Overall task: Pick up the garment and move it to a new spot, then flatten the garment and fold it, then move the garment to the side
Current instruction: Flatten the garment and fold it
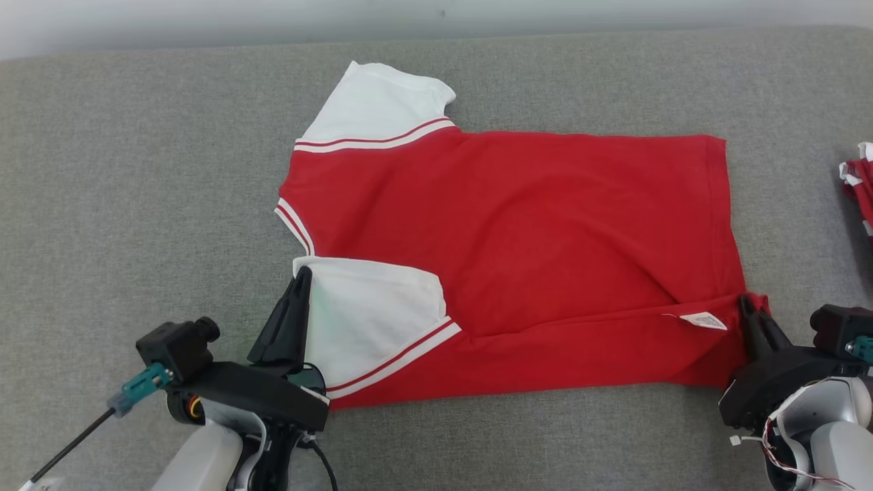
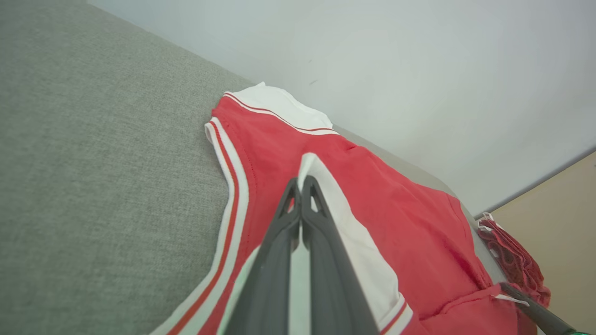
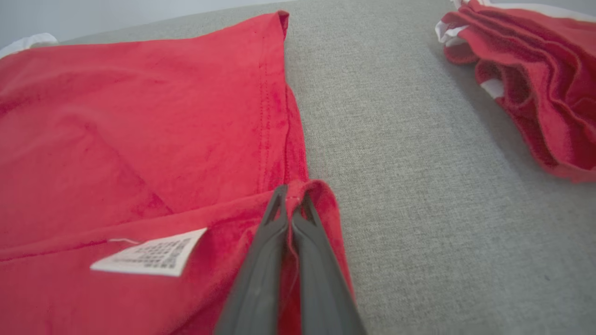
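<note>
**Both grippers pinching the near edge, mid-fold by the look of it**

Head view first: the garment (image 1: 532,232), a red tee with white sleeves, lies spread sideways in the middle of the grey cushion (image 1: 136,170), collar end to the robot's left and hem to its right. The near long edge is turned over onto the body, so I'd say this is the lengthwise fold, with one gripper at each end of that edge so the flap travels evenly. The left gripper (image 1: 302,274) sits at the near sleeve (image 1: 368,314) and the right gripper (image 1: 748,301) at the hem corner (image 1: 758,303), just beside a care label (image 1: 702,319). A second red pile (image 1: 861,184) sits well apart at the far right.

Left wrist view: the two dark fingers are pressed together with the white sleeve cloth caught between them and no real gap at the tips. The cloth rises to them a little.

Right wrist view: same story. The fingers are closed on the red hem corner, which bunches up around the tips. The label lies flat to one side, untouched, and the red pile is off by itself on the cushion.
</note>
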You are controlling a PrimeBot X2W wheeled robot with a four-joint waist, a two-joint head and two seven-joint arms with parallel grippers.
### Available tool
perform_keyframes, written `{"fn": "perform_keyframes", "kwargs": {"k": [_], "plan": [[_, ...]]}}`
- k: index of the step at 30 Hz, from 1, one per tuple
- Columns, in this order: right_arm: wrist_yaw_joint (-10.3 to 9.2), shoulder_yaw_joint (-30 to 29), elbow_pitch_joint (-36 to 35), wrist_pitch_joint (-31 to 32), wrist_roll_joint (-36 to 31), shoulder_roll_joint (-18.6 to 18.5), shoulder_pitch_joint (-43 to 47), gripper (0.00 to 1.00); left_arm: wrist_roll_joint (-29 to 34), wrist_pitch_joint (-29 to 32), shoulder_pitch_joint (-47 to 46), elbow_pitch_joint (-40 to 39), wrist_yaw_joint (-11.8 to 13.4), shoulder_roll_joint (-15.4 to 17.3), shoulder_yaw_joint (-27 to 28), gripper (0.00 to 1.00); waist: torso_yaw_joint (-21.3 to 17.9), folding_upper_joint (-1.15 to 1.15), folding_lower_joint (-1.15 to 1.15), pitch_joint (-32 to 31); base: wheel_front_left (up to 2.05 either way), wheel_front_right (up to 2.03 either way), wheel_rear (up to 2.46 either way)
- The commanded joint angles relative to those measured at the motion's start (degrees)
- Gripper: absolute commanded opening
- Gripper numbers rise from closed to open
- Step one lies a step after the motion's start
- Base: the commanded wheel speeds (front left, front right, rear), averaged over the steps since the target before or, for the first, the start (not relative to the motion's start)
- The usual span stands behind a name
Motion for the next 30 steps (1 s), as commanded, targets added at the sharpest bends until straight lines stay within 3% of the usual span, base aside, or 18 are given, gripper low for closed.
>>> {"fn": "perform_keyframes", "kwargs": {"k": [1,15,23,24,25,26,27,30], "plan": [[-0.15,-0.44,0.72,-0.46,-0.58,0.46,-0.70,0.00,0.76,-0.39,-1.14,0.46,-0.16,-0.07,-0.23,0.00,-0.13,-0.01,-0.01,0.20,0.00,0.00,0.00],[-0.15,-0.45,3.43,-3.23,-2.14,1.95,-2.26,0.00,3.39,0.37,-8.51,4.19,-0.07,0.51,-0.88,0.00,-1.56,-0.01,-0.01,0.61,0.00,0.00,0.00],[-0.15,-0.67,4.62,-4.59,-2.39,2.64,-3.01,0.00,5.59,0.57,-10.28,8.81,2.04,0.68,-1.75,0.00,-2.10,-0.01,-0.01,1.27,0.00,0.00,0.00],[-0.15,-0.71,4.78,-4.67,-2.59,2.82,-3.17,0.37,6.35,0.46,-10.56,9.66,2.50,0.77,-2.08,0.00,-2.14,-0.01,-0.01,1.26,0.00,0.00,0.00],[-0.15,-0.87,4.99,-4.92,-2.60,3.03,-3.24,1.00,6.97,0.38,-10.76,10.61,3.19,0.75,-2.13,0.33,-2.17,-0.01,-0.01,1.20,0.00,0.00,0.00],[-0.15,-1.41,5.19,-5.23,-2.57,3.25,-3.36,1.00,7.60,0.15,-10.96,11.34,3.61,0.75,-2.26,0.58,-2.18,-0.01,-0.01,1.08,0.00,0.00,0.00],[-0.15,-1.70,5.47,-5.25,-2.64,3.43,-3.44,1.00,7.99,-0.03,-11.06,12.13,3.97,0.59,-2.42,1.00,-2.16,-0.01,-0.01,0.87,0.00,0.00,0.00],[-0.15,-2.48,6.03,-4.98,-2.75,3.97,-3.02,1.00,10.40,-0.53,-11.02,13.98,4.66,0.56,-2.91,1.00,-2.00,-0.01,-0.01,-0.18,0.00,0.00,0.00]]}}
